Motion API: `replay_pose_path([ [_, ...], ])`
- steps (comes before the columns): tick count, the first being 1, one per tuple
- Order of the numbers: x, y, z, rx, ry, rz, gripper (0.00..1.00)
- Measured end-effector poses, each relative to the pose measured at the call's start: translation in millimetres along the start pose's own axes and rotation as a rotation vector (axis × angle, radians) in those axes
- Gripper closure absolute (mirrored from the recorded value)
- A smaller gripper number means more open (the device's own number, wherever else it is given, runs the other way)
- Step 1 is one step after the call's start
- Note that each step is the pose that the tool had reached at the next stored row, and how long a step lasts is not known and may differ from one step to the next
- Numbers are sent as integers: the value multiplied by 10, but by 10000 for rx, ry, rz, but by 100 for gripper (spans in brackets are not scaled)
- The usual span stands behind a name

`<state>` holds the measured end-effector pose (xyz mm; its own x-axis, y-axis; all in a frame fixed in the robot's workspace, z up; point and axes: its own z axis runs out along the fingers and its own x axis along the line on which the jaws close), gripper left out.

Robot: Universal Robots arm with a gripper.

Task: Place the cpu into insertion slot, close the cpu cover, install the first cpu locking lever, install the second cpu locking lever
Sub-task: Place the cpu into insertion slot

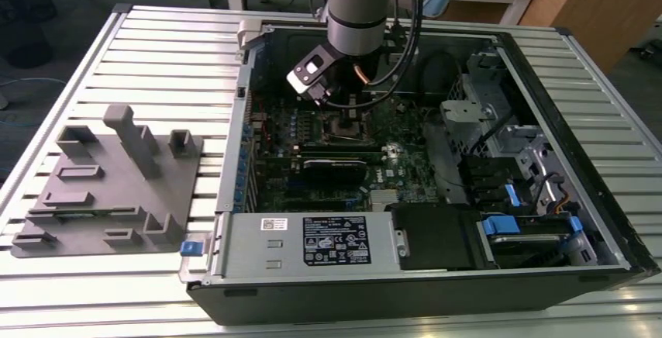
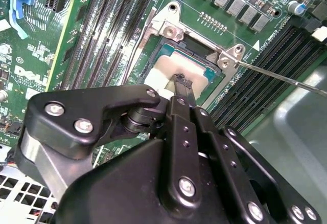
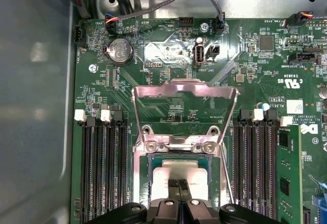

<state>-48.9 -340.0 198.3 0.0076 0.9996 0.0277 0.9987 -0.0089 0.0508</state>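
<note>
Gripper (image 3: pixel 179 185): fingers together, tips down over the cpu (image 3: pixel 162 175), inside the open computer case (image 1: pixel 414 299). Cpu: lies flat in the insertion slot (image 3: pixel 144 180) on the green motherboard (image 3: pixel 168 55). Cpu cover (image 3: pixel 185 84): raised, standing up from its hinge, clear of the chip. Memory slots (image 3: pixel 102 162): long black rows flanking the socket on both sides.

Exterior high, wrist views perhaps sharing cpu (image 3: pixel 173 174)

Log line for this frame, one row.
cpu: in insertion slot | gripper: shut, tips at cpu top | cpu cover: open, raised
</note>
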Motion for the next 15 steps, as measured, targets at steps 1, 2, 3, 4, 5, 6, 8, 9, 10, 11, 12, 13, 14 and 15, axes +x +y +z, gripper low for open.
replay_pose_path([
  [1, 2, 1, -6, -6, 9, 0, 90],
  [2, 5, 3, -16, -16, 27, 1, 90],
  [3, 4, 4, -41, -10, 17, 1, 90],
  [4, 3, 4, -72, -1, 3, 1, 90],
  [5, 3, 5, -98, -2, 3, 1, 90],
  [6, 4, 6, -126, -1, 1, 0, 90],
  [8, 5, 9, -183, -1, 2, 0, 90],
  [9, 6, 11, -213, -1, 0, 0, 90],
  [10, 7, 12, -240, -1, 0, 0, 90],
  [11, 7, 13, -263, -1, 1, 0, 90],
  [12, 8, 14, -280, 0, 0, 1, 90],
  [13, 8, 15, -295, -1, 1, 0, 90],
  [14, 9, 16, -308, 0, 0, 0, 90],
  [15, 9, 16, -316, 0, 0, 0, 90],
])
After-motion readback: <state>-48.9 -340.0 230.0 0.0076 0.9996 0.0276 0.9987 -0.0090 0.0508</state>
